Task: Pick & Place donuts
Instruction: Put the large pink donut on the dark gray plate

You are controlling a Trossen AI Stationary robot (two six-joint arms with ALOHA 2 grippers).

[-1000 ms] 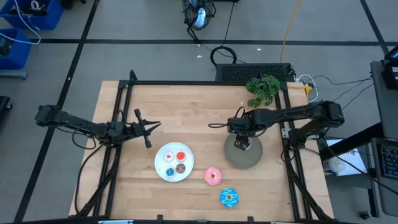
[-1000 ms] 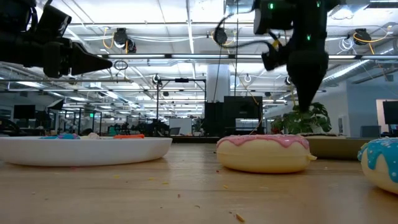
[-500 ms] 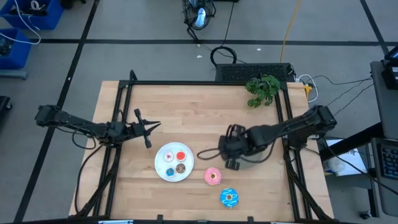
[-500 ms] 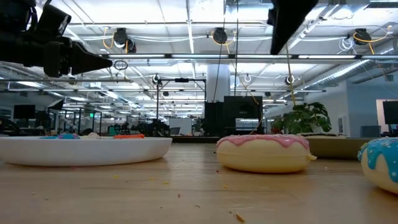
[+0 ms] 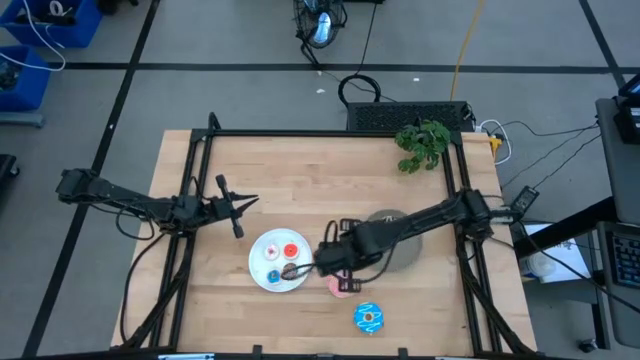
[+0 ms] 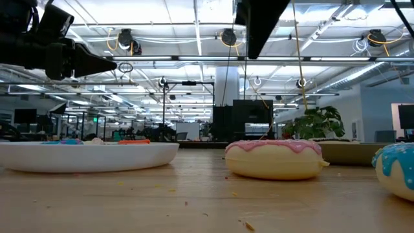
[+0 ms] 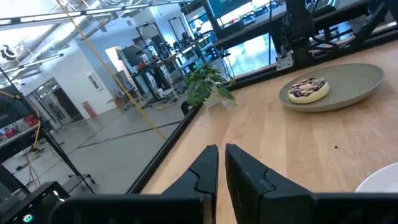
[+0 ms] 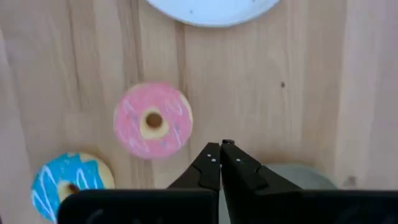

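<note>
We hung our right gripper (image 8: 220, 148), fingers pressed together and empty, above the pink-frosted ring donut (image 8: 153, 121) lying on the bare wooden table (image 5: 300, 170) beside the round white plate (image 5: 262, 278), presumably lining up its pickup.

Both arms are dark, nearly black jointed links trailing thin black cables, each ending in a slim two-fingered pincer, the left pincer (image 7: 221, 163) and right pincer (image 8: 220, 158) alike matte black with angular, tapering fingers.
</note>
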